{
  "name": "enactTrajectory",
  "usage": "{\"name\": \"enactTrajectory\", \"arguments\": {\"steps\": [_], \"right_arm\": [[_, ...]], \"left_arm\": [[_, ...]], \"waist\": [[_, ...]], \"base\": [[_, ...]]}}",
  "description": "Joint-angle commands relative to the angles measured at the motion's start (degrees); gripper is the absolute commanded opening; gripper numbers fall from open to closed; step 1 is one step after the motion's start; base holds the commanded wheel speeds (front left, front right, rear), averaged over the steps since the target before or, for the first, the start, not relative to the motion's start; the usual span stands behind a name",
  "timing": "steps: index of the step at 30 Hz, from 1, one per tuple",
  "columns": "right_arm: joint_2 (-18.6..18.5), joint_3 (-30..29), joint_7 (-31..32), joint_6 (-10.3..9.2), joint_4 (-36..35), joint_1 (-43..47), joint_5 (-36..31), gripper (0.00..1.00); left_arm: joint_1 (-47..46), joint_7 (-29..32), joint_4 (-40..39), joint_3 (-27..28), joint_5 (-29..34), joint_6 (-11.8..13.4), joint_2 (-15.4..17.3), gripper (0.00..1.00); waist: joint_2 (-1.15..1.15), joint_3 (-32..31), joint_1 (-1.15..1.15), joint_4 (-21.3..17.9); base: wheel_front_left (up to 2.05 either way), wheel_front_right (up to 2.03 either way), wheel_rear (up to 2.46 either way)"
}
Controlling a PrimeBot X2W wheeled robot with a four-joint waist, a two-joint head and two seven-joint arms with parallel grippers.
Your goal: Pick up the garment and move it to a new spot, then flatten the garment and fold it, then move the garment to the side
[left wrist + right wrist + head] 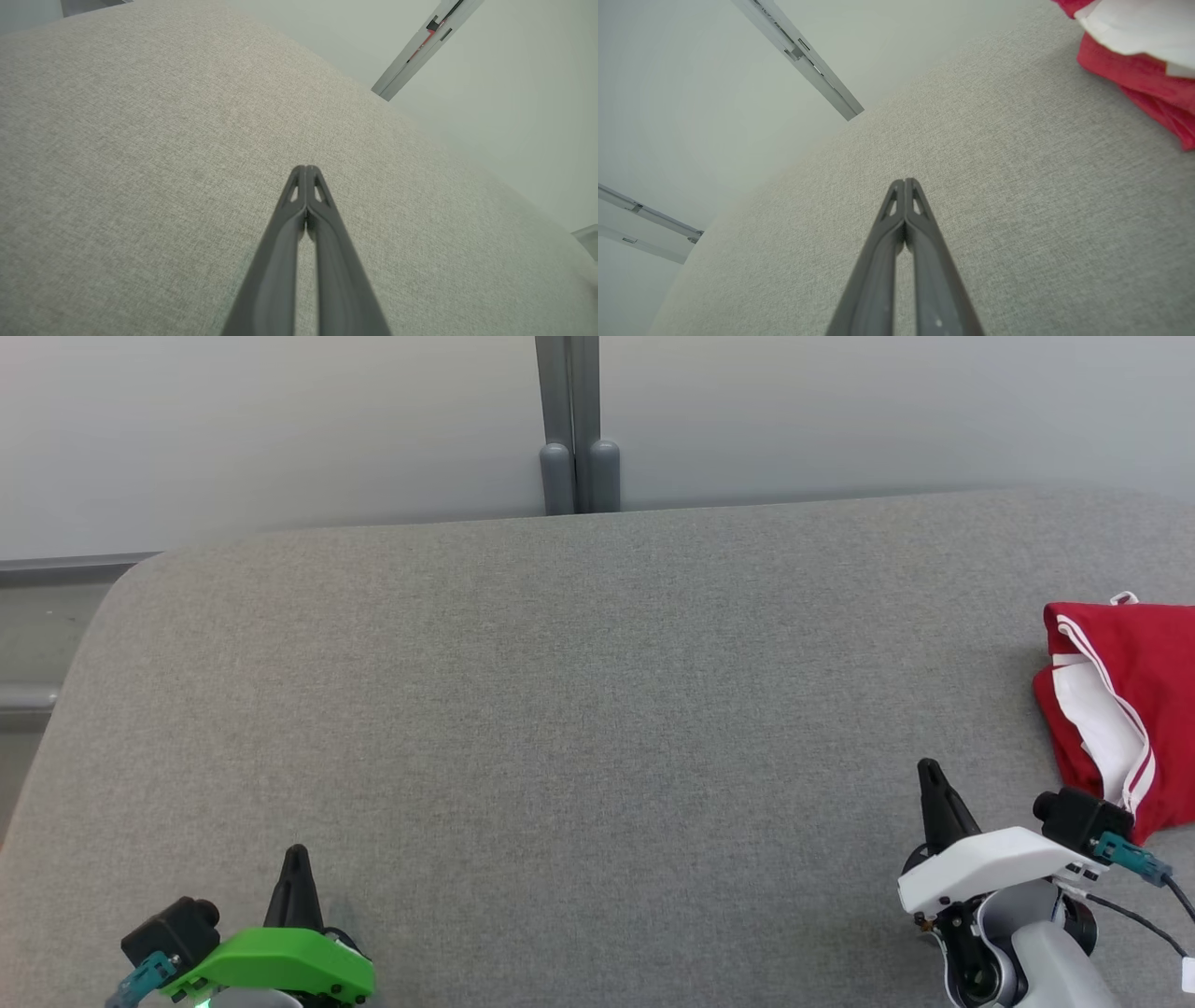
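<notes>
From my head, my left pincer (297, 861) shows near the bench's (579, 691) near left corner, and my right pincer (930, 775) toward its near right. The red-and-white garment (1153, 709) lies bunched at the bench's right edge, near the right pincer but apart from it.

At my left wrist, the left pincer (306, 171) is pressed together over the grey bench cover.

At my right wrist, the right pincer (905, 184) is pressed together too, holding nothing, and the garment (1129, 70) lies clear of its tips.
</notes>
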Motion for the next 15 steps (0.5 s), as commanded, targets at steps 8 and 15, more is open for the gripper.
{"name": "enactTrajectory", "arguments": {"steps": [8,15], "right_arm": [[-0.30,-1.06,2.21,-0.02,-3.00,0.29,8.84,0.00],[-0.33,-1.62,3.54,-0.02,-4.14,0.75,14.06,0.00]], "left_arm": [[-1.77,2.21,-2.09,1.43,-8.85,-1.44,0.31,0.00],[-1.98,3.56,-2.83,2.17,-13.84,-2.15,0.34,0.00]], "waist": [[0.00,-0.07,0.00,-0.03],[0.00,-0.12,0.00,-0.06]], "base": [[0.00,0.00,0.00],[0.00,0.00,0.00]]}}
